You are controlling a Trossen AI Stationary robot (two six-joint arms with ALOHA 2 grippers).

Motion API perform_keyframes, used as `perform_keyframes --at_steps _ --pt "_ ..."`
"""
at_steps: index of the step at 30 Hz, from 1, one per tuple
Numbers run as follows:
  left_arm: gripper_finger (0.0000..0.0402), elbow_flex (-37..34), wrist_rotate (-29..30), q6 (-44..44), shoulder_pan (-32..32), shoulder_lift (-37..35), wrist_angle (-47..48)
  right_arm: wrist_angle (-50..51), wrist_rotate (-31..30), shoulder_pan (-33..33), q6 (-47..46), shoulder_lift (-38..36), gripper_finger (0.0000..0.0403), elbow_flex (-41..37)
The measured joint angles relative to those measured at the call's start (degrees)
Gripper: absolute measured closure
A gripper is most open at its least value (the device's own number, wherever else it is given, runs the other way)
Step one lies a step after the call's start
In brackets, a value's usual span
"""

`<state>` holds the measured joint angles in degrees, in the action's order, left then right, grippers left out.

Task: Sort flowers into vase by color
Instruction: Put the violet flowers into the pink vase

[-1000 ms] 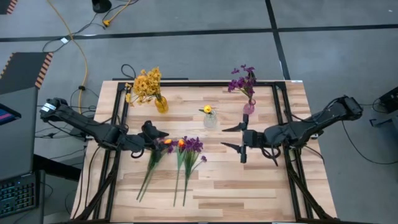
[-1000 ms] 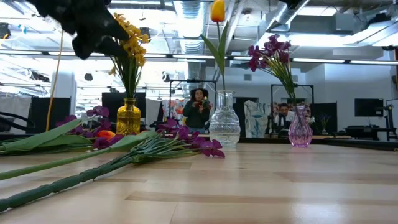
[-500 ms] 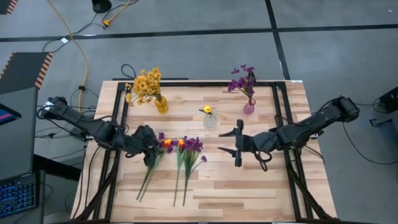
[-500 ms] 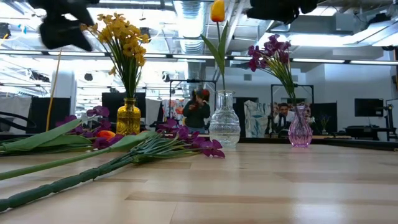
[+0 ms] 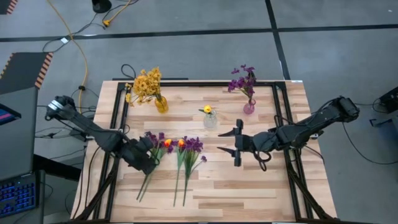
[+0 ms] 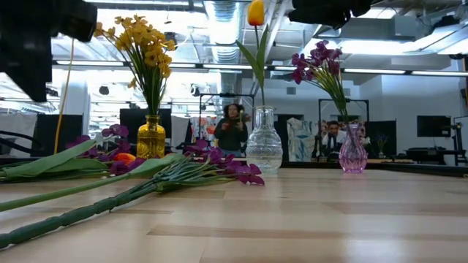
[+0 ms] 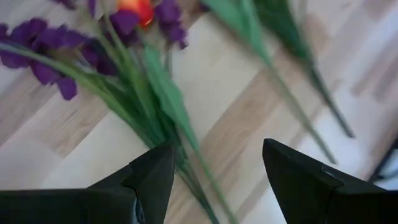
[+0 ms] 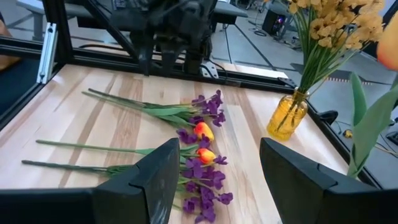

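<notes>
The left gripper (image 5: 149, 160) has dropped over the loose flowers (image 5: 163, 149) on the table (image 5: 249, 186), jaws open and empty. A pick looks near. The right gripper (image 5: 236, 142) waits open and empty.

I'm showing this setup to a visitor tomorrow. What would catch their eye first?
Three vases along the table's far side: the yellow vase with yellow flowers, the clear vase with one tulip, the pink vase with purple blooms. Loose flowers lie mid-table, the open left gripper over their stems, the open right gripper waiting nearby.
</notes>
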<state>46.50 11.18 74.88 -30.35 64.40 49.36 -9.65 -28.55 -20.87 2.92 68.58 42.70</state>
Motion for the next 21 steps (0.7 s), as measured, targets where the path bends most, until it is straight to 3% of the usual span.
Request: perform_keyframes --at_steps 11,21 --pt "0.0172 0.00 0.59 6.35 0.02 14.52 0.82 -0.02 0.00 0.00 -0.02 0.00 0.0152 0.00" --pt "0.0172 0.00 0.66 6.65 0.04 23.84 1.33 0.00 0.00 0.00 0.04 0.00 0.0152 0.00"
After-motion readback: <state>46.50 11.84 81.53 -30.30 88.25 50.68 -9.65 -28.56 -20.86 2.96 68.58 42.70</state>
